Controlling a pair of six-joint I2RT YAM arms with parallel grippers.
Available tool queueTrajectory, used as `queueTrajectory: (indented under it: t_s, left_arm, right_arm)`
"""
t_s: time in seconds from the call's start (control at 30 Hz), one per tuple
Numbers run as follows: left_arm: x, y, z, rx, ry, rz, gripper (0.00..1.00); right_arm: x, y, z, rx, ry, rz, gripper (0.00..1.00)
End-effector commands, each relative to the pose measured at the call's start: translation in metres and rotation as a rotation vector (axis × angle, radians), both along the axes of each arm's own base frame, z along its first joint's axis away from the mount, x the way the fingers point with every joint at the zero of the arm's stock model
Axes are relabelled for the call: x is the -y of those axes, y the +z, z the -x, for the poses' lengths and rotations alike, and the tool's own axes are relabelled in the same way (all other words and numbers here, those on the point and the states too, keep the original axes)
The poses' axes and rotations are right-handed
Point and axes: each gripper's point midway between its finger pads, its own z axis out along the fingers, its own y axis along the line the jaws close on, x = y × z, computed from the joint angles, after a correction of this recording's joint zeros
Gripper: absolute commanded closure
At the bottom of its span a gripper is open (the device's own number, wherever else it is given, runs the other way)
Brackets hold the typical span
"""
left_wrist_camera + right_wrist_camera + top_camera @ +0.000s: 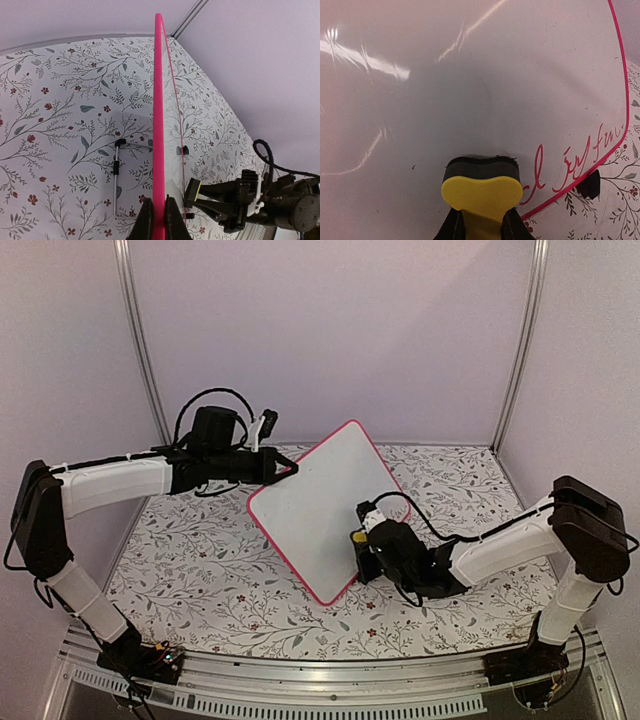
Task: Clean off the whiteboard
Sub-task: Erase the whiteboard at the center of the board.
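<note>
Wiping under way. Stood on edge over mid-bench (pixel 200 580): whiteboard (pixel 320 510), rim pinched in left gripper (pixel 159 217). Clamped in right gripper (pixel 480 227), pressed to the face: eraser (pixel 480 192). Left to clear: red writing (pixel 570 167) by lower edge. Next, sweep sideways across it, pressing steadily.

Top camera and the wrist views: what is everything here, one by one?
whiteboard: one, white with a pink-red frame, tilted up over the middle of the table
writing: a few marks, red, along the board's edge beside the eraser
eraser: one, yellow with a black pad, pressed to the board's face
clip foot: one clearly seen, black, on the frame near the writing
wire bracket: one, silvery with black ends, lying on the table beside the board
table cover: one, white with a leaf-and-flower print
left gripper: one, black, shut on the board's edge
right gripper: one, black, shut on the eraser
</note>
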Motion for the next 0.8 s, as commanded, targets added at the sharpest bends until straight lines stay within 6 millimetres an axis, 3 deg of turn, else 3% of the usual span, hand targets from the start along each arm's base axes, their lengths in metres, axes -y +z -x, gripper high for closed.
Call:
queueTrajectory:
  t_s: [0.0,0.33,0.6,0.77]
  left_arm:
    - [0.001,-0.038,0.019,-0.052,-0.068,-0.097,1.00]
    - [0.001,-0.035,0.019,-0.049,-0.071,-0.092,1.00]
    - [0.001,-0.035,0.019,-0.052,-0.072,-0.091,1.00]
    - [0.001,-0.037,0.019,-0.052,-0.072,-0.094,1.00]
  right_arm:
    - [0.044,-0.029,-0.028,-0.046,-0.161,0.133,0.86]
    - [0.083,-0.020,-0.058,-0.040,-0.290,0.179,0.86]
    - [0.067,0.001,-0.053,-0.008,-0.197,0.132,0.86]
    - [0.052,0.003,-0.045,0.008,-0.133,0.149,0.87]
